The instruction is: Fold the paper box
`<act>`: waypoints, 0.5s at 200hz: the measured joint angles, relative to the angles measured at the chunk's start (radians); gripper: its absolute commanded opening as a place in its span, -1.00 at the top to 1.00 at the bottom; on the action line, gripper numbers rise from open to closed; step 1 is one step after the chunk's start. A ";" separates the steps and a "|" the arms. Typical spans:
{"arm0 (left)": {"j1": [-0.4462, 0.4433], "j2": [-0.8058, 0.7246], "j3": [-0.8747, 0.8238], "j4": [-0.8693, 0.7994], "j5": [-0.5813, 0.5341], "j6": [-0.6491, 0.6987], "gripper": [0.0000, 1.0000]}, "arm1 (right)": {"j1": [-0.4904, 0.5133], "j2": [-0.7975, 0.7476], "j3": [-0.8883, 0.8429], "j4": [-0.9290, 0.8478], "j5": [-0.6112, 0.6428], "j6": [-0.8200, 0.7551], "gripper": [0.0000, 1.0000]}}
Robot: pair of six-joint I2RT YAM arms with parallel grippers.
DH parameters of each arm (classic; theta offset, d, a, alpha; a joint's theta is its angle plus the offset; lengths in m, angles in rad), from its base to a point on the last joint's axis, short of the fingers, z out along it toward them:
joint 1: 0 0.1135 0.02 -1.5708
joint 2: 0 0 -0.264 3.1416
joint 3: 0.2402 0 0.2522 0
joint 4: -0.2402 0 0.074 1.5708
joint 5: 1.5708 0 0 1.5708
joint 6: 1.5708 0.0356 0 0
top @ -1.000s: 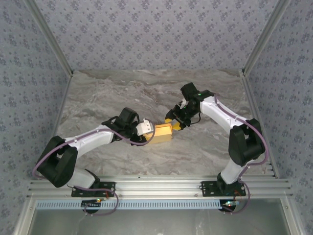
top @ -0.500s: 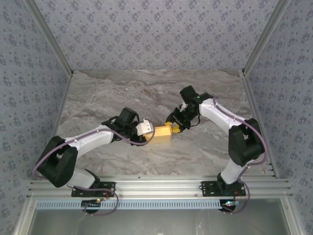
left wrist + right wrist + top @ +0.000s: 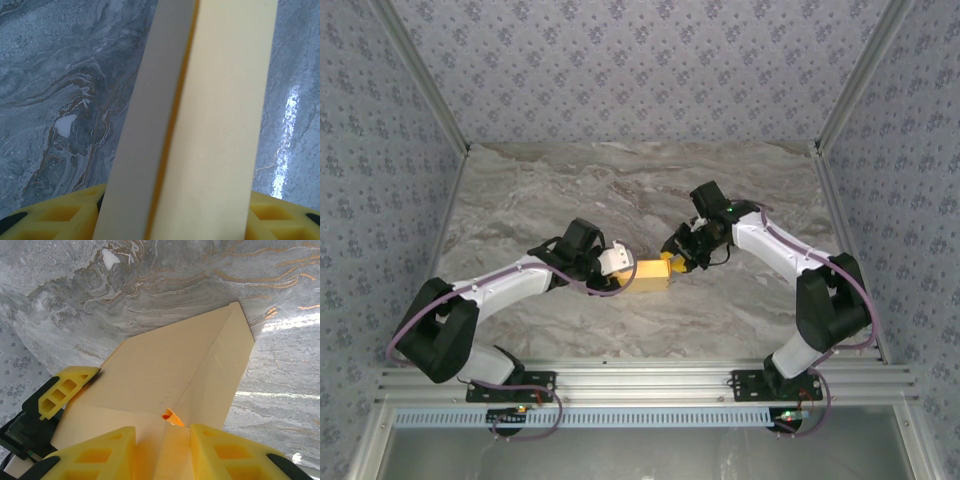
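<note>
The paper box [image 3: 652, 271] is a small yellow-orange card box, held between both grippers at mid-table. My left gripper [image 3: 626, 268] is shut on its left end. In the left wrist view the box's pale wall [image 3: 215, 125] runs up between the yellow fingers [image 3: 60, 215]. My right gripper [image 3: 674, 262] is part open at the right end. In the right wrist view its fingers [image 3: 230, 455] sit either side of a folded end flap, and the box's pale outside [image 3: 165, 365] spreads beyond them. A small orange tab [image 3: 171, 416] sticks up at the corner. The left gripper's fingertip [image 3: 62, 390] touches the far end.
The marble table [image 3: 620, 190] lies open behind and in front of the box. Patterned walls [image 3: 640, 60] close in the back and both sides, and an aluminium rail [image 3: 640, 380] runs along the near edge by the arm bases.
The right gripper has shifted slightly down and in against the box's right end, and its elbow has swung outward. The left arm and the box have barely moved.
</note>
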 measured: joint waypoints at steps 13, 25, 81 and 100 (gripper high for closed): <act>0.000 0.000 -0.003 0.013 -0.003 0.000 -0.13 | 0.000 -0.003 -0.006 0.008 0.003 0.005 0.36; 0.000 0.000 -0.007 0.028 -0.003 0.000 -0.14 | 0.000 -0.008 -0.014 0.018 0.003 0.013 0.36; 0.000 0.008 -0.010 0.044 0.000 0.015 -0.08 | 0.000 -0.012 -0.016 0.028 0.004 0.043 0.30; -0.001 0.009 -0.009 0.048 0.001 0.023 -0.08 | 0.000 -0.012 0.008 0.002 0.011 0.043 0.29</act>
